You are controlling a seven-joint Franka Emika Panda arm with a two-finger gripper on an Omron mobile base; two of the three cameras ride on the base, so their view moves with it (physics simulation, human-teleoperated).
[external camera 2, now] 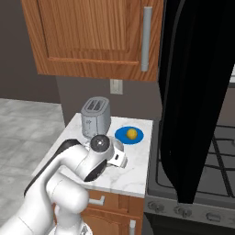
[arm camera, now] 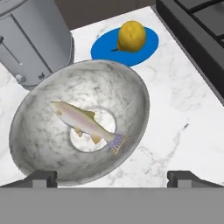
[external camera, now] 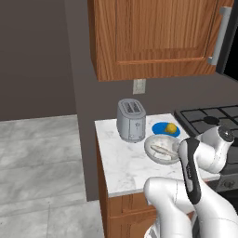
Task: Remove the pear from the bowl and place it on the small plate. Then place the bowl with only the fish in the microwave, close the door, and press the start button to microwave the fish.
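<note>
I stand over a white marbled bench [external camera: 122,160] on a wooden base cabinet, set against a dark grey wall with one pale outlet plate [external camera: 139,86] above it; the floor to the side is grey marbled tile. One brown wooden wall cabinet [external camera: 153,35] with a long metal handle hangs overhead, and a black gas stove [external camera: 211,118] adjoins the bench on the far side from the floor. On the bench I count one grey two-slot toaster [external camera: 130,120], one bowl [arm camera: 81,127], one small plate [arm camera: 127,46], one pear [arm camera: 131,36] and one fish [arm camera: 85,124]. The bowl, pale grey and mottled, sits around the middle of the bench, just in front of the toaster, with the fish lying slantwise across its bottom, tail toward me. The blue plate lies just behind the bowl, between toaster and stove, and the yellow pear rests on it, a little off centre. The microwave's glossy black door [external camera 2: 195,92] hangs swung open over the stove, beside the cabinet. My hand [arm camera: 112,177] is spread wide, fingertips far apart and pinching nothing, poised above the near rim of the bowl; one fingertip [arm camera: 41,177] overlaps that rim in the hand view, but I cannot tell whether it touches. I can read no brand, label or writing anywhere.
</note>
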